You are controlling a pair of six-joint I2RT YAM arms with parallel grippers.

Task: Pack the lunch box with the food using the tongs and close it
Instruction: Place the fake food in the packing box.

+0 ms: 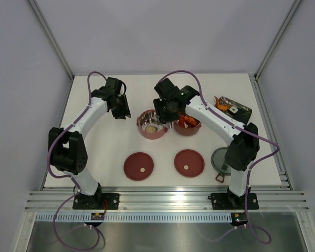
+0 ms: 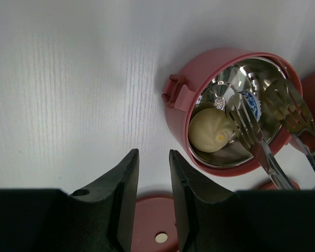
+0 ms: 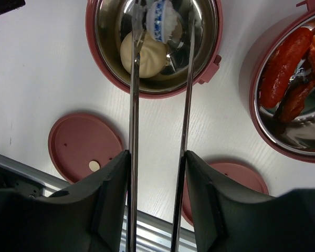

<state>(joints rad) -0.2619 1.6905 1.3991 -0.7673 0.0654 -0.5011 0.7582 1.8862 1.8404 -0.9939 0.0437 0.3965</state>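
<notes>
Progress: packing is partway done, closing not started.

Near row on the bench (image 1: 105,152): two disc lids (image 1: 138,166) (image 1: 189,163) lie flat, well apart, neither on a bowl. The grey lid (image 1: 219,156) sits to their right, partly hidden by the right arm.

Middle row: left bowl (image 2: 174,118) holds one pale bun (image 2: 210,130) against its near-left wall. A small white-and-blue bit (image 3: 163,18) shows at the tong tips; I cannot tell whether it is food or a reflection. Right bowl (image 3: 248,73), just beside it, holds several orange-red pieces (image 3: 283,65).

Right gripper (image 3: 157,155) is clenched on the tongs (image 3: 134,105), whose tips reach into the left bowl. Left gripper (image 2: 153,155) hangs left of that bowl, fingers slightly parted, holding nothing.

Far right: the tray (image 1: 242,110) carries more orange food (image 1: 223,107).

Left to do, as I judge it: move the tray food, fit the disc lids, stack the bowls, latch the grey lid.
</notes>
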